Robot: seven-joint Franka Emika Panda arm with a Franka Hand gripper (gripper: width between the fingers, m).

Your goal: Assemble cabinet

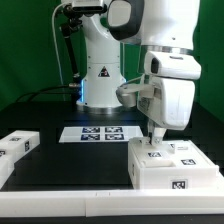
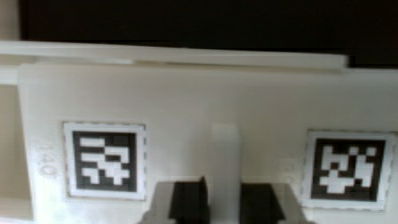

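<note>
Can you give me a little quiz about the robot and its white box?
1. True or false: the fingers are down at the cabinet.
2. How many tags does the wrist view show on the cabinet?
3. The marker board lies: A flat on the table, B on the cabinet, C between the fingers.
Key: 1 true; 2 two; 3 A.
</note>
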